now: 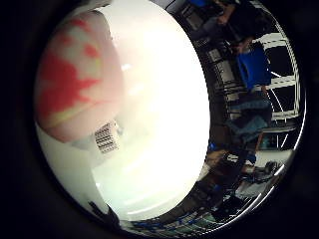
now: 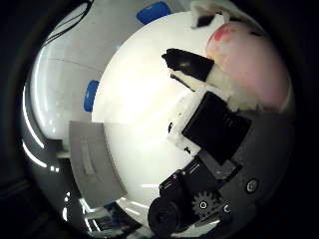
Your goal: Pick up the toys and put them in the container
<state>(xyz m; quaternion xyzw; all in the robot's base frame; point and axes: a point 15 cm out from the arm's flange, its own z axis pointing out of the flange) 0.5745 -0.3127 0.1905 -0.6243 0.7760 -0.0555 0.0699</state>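
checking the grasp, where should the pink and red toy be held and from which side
Grip the pink and red toy round its rounded body. It looks soft and bulging, with no handle visible. It already sits close against the palm, with the robot hand curled beside it, so closing from the palm side seems best.

The hand (image 2: pixel 209 144) shows only in the thumb side palm view, where its white and black parts reach in from about five o'clock toward the middle. A black geared part sits near six o'clock, with a grey body panel beside it at four o'clock. From there a boxy black and white finger (image 2: pixel 187 67) runs up toward one o'clock and bends, its black tip pointing left, away from a pink and red toy (image 2: pixel 249 64) that lies close to the palm.
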